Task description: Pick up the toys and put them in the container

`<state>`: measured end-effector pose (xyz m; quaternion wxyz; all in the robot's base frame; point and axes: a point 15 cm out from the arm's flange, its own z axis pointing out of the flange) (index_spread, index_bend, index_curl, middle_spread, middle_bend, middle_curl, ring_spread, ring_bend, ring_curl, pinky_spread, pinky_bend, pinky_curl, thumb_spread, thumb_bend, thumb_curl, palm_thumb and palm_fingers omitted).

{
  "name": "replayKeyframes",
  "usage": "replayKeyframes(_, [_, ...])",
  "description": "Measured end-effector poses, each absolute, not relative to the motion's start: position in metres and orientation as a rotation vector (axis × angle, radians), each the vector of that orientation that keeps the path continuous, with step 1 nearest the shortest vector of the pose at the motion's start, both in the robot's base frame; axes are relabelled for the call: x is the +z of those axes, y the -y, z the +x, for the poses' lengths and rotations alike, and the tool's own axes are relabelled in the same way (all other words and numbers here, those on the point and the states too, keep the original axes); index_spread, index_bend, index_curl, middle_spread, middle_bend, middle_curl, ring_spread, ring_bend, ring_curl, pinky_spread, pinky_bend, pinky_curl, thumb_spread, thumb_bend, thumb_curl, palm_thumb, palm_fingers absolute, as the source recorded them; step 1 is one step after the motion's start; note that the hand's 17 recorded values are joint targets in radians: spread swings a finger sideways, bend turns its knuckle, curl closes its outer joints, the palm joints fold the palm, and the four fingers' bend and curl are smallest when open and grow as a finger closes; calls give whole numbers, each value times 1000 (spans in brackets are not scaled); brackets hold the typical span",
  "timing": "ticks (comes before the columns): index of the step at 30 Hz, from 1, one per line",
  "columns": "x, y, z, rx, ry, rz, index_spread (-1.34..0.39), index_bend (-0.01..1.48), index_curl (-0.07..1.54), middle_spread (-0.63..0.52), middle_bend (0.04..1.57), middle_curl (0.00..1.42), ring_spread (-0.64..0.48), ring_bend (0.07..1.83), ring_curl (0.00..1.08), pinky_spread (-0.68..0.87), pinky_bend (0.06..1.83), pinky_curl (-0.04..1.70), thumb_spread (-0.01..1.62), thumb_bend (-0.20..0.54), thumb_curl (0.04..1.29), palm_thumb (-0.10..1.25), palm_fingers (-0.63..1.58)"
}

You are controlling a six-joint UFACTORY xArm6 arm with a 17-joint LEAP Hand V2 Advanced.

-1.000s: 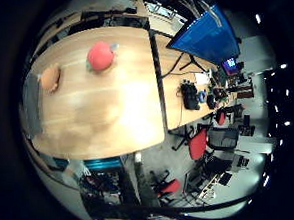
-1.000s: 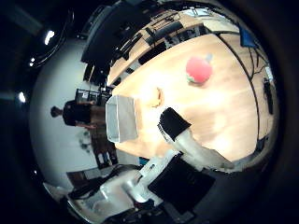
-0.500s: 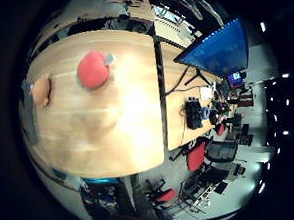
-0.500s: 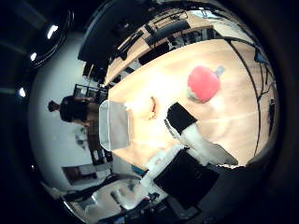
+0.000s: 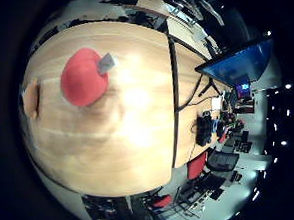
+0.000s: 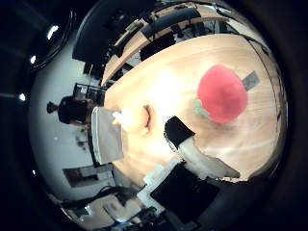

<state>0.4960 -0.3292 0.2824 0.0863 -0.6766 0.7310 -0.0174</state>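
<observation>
A red round plush toy (image 6: 222, 94) with a small green leaf and a grey tag lies on the wooden table (image 6: 178, 72); it also shows as the red toy (image 5: 83, 77). A small tan, curved toy (image 6: 146, 118) lies on the table between the red toy and a grey-white container (image 6: 105, 135) that stands at the table's end. My right hand (image 6: 192, 154) hangs above the table, close to both toys and touching neither. One white finger with a black tip (image 6: 177, 132) reaches out straight toward the tan toy. The hand holds nothing.
A second wooden table (image 5: 195, 103) adjoins this one, carrying a blue-lit monitor (image 5: 237, 63) and dark gear. Red and black chairs (image 5: 203, 168) stand beyond the table's edge. More desks (image 6: 144, 33) stand behind, and shelving beyond the container.
The whole scene has grown larger in both views: the hand has come down closer to the table and the red toy. The toys and container have not moved.
</observation>
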Motion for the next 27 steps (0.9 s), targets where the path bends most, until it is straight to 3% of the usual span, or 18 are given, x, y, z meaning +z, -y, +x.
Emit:
replayKeyframes(18, [201, 345, 518, -19, -2211, -1998, -471, 164, 286, -177, 283, 368, -125, 693, 210, 323, 752, 138, 904, -33, 304, 389, 296])
replayKeyframes(27, [175, 346, 513, 44, -2227, -1993, -466, 141, 268, -204, 360, 388, -206, 834, 248, 299, 690, 106, 901, -32, 307, 388, 378])
